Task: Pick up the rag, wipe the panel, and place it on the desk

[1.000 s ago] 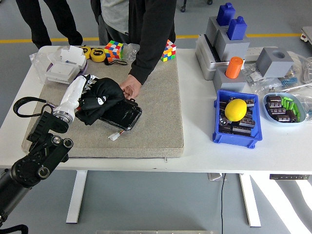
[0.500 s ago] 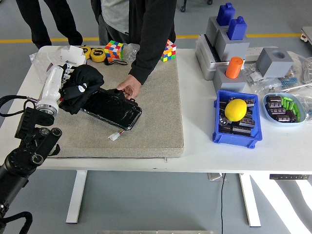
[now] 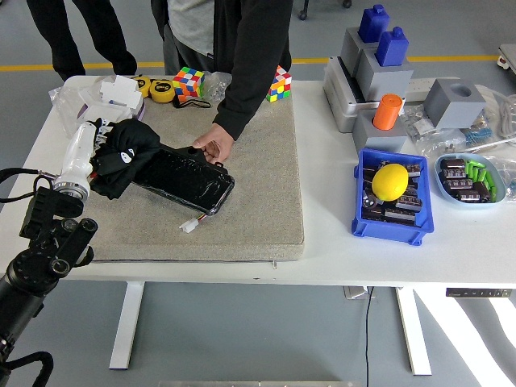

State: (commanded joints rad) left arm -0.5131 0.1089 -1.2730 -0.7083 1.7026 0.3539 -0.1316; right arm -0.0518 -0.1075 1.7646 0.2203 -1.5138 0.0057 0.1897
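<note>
- Fingers of the left hand (image 3: 103, 153) stay clamped on the black rag (image 3: 125, 153), at the panel's (image 3: 181, 179) left end.
- Wiping looks underway; next, sweep rightward.
- Person's hand (image 3: 211, 146) steadies the panel's far edge.

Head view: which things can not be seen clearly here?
- Left robot hand: fingers buried in the black rag.
- Panel: left end covered by the rag.
- Person: cut off by the top edge.
- Parts in the blue bin: too small, partly under the yellow ball.
</note>
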